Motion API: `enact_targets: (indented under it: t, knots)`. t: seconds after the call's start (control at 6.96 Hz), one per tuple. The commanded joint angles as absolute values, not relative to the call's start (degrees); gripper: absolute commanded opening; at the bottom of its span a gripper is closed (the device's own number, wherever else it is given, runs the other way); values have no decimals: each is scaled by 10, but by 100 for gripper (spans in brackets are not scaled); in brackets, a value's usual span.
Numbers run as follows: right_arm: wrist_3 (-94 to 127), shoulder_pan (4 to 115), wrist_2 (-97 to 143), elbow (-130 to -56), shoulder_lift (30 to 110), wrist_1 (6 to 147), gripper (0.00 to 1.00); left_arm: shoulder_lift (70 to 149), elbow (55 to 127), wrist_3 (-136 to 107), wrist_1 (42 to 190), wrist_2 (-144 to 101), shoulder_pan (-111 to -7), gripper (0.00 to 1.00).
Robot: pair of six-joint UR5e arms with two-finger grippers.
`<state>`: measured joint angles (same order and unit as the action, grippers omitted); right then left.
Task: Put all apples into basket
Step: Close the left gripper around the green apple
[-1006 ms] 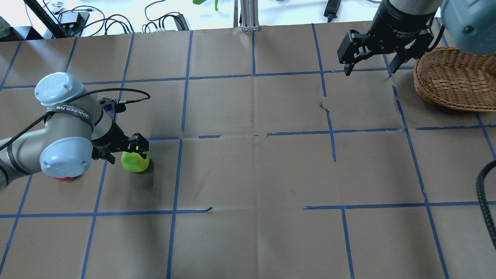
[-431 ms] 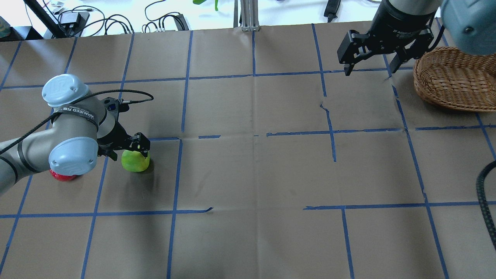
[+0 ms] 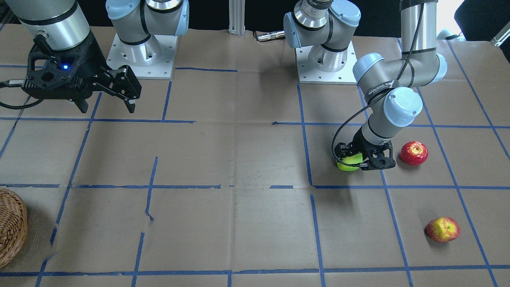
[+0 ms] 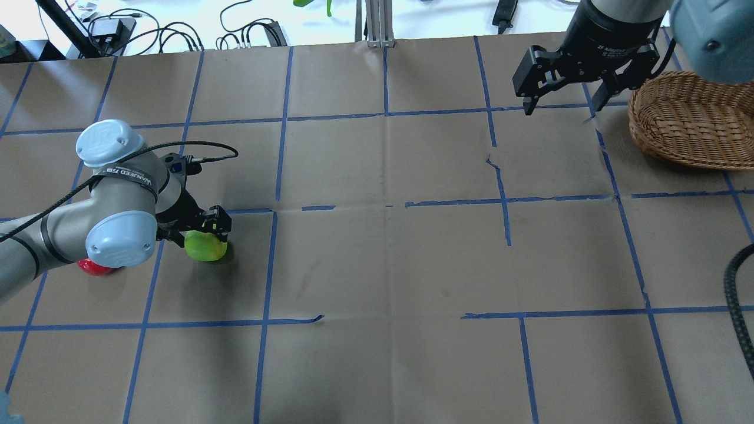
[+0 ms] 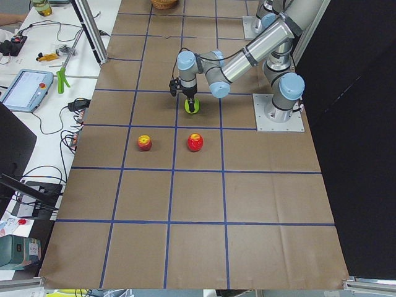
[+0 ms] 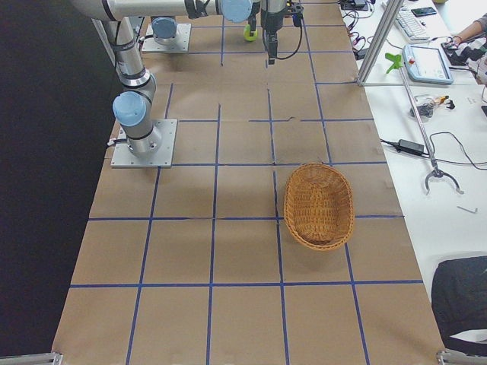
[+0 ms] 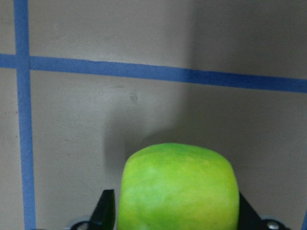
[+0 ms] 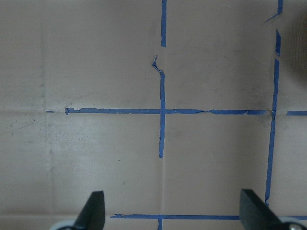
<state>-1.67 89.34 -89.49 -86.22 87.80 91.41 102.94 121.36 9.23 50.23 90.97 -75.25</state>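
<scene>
The lime green apple (image 3: 350, 165) (image 4: 205, 248) (image 7: 178, 189) sits on the table at the left. My left gripper (image 3: 359, 161) (image 4: 200, 231) is still open around it, just starting to close. The deep red apple (image 3: 414, 153) lies just beside it and is mostly hidden under my left arm in the overhead view (image 4: 94, 269). The red and yellow apple (image 3: 443, 229) (image 5: 144, 143) lies nearer the operators' edge. The wicker basket (image 4: 677, 141) (image 6: 289, 207) stands at the far right. My right gripper (image 4: 561, 108) (image 3: 106, 108) (image 8: 170, 211) hangs open and empty next to it.
Cables and gear (image 4: 177, 35) and an aluminium post (image 4: 377, 23) lie beyond the far table edge. A black hose (image 4: 736, 294) hangs at the right edge. The two arm bases (image 3: 139, 56) (image 3: 326, 59) stand on the robot's side.
My left arm's elbow and wrist have shifted right over the green apple. The apple has stayed in place. The right arm has not moved.
</scene>
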Motion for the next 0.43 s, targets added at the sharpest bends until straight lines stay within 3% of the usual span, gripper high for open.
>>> enact_targets:
  t: [0.0,0.29]
  knots:
    - [-17,894,-896,-862,878,914,100,1021,1215,81,502,910,-761,32]
    - [-17,894,-895,-862,878,914,100,993,1207,76,510,908,-769,28]
